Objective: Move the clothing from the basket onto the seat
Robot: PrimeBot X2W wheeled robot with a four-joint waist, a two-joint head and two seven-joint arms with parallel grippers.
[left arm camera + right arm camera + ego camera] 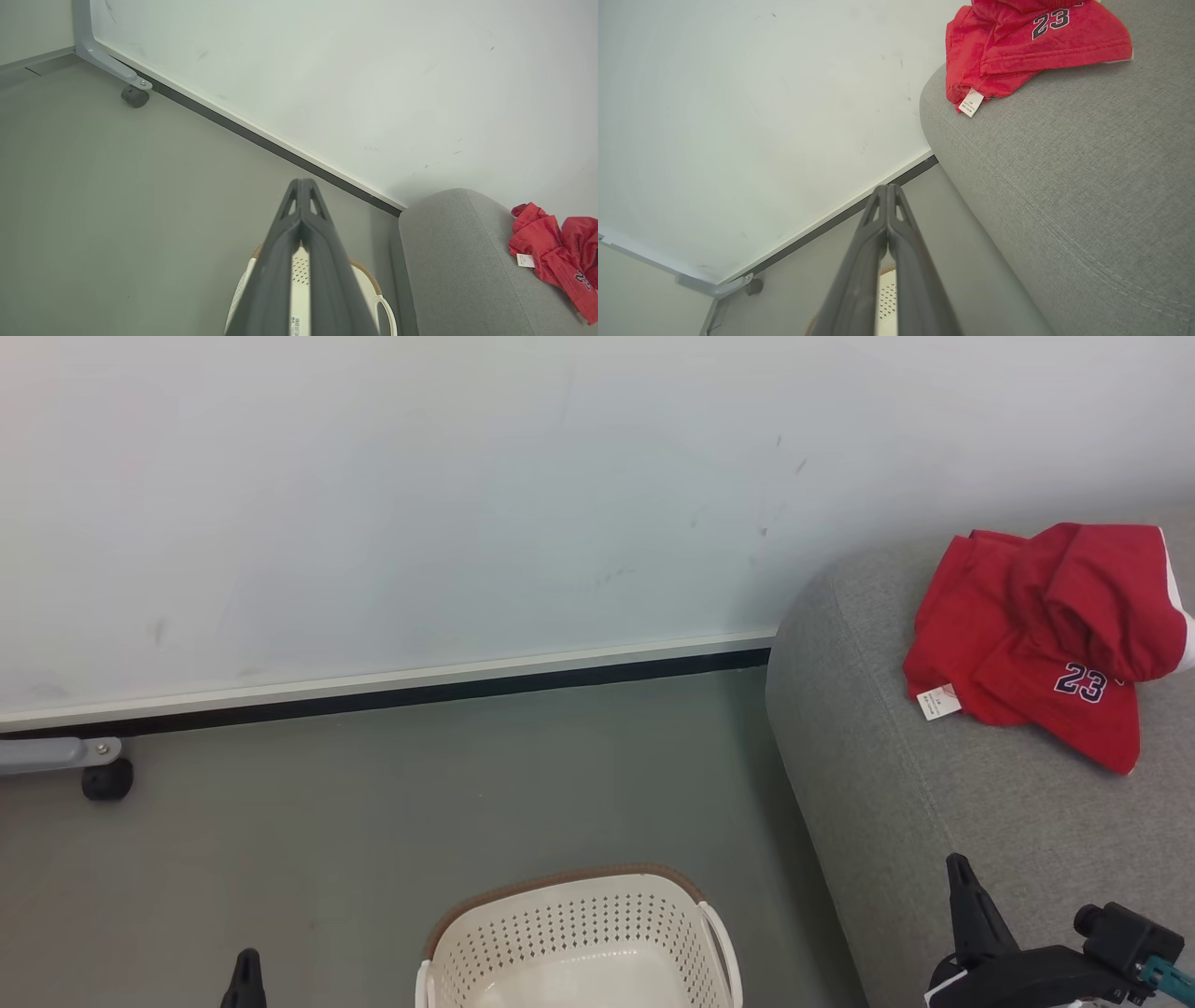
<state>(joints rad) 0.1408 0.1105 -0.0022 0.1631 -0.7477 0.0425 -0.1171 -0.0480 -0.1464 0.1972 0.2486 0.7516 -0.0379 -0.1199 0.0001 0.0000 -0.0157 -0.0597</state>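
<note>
The red clothing [1036, 644] with its "23" numeral and white tag lies crumpled on the grey seat [934, 803] at the right, also seen as red clothing [1017, 46] on the seat [1064, 186] and clothing [556, 247]. On the floor at bottom centre stands the cream perforated basket [579, 933], its visible inside bare. My left gripper [302, 186] is shut, tips together above the basket [301, 270]; its tip [246, 971] shows left of the basket. My right gripper [888, 191] is shut beside the seat's corner, and it [962, 887] holds nothing.
A white wall panel with a dark base strip [420, 695] runs behind. A grey metal leg with a black caster [105, 779] stands at the far left. Grey floor [373, 821] lies between wall, basket and seat.
</note>
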